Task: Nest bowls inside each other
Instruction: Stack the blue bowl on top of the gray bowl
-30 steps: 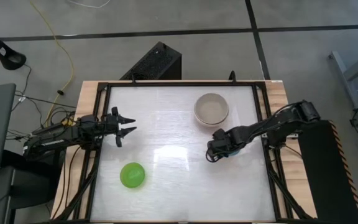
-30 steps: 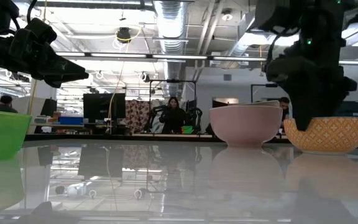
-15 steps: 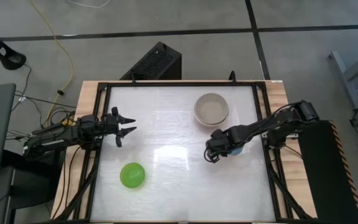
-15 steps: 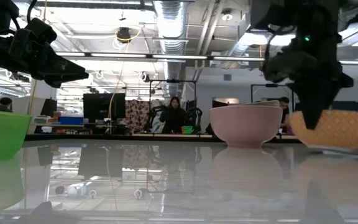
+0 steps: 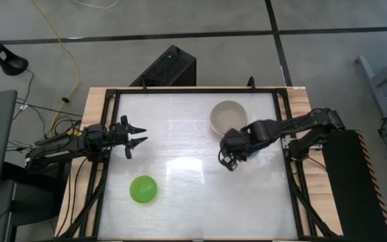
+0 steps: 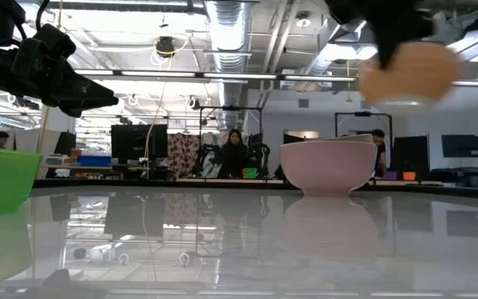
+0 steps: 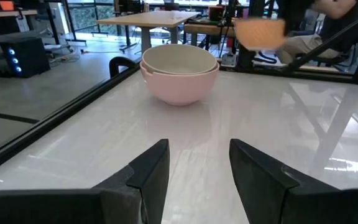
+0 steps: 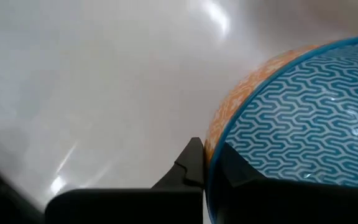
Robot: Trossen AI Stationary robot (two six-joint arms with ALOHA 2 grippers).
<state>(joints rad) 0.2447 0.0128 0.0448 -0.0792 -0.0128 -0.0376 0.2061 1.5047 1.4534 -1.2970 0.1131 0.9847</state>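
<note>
A bowl with an orange patterned outside [image 6: 409,73] and a blue patterned inside [image 8: 297,124] hangs well above the table at its right side, held by my right gripper [image 8: 211,163], which is shut on its rim. At the far right, a cream-white bowl [image 7: 179,59] sits nested in a salmon-pink bowl [image 5: 228,116] that stands on its base. A bright green bowl [image 5: 143,189] stands near the front left. My left gripper [image 5: 136,138] waits open at the left, pointing level toward the pink bowl. My right gripper pinches the bowl's rim [image 8: 211,155] between its two fingers, one finger on the orange outside [image 8: 191,162] and one inside on the blue [image 8: 235,171]. The fingers come from above, pointing steeply down. The bowl hangs clear of the table, its open side up.
A black frame [image 5: 106,141] runs round the white tabletop. Bare table lies between the green bowl and the pink bowl. Beyond the far edge, the low view shows a room with a person [image 6: 233,154] and desks.
My right gripper has risen and carried the orange-and-blue bowl straight up off the table, where it stood a second ago. In the low view the bowl now hangs higher than the pink bowl's rim. The left arm has kept still.
</note>
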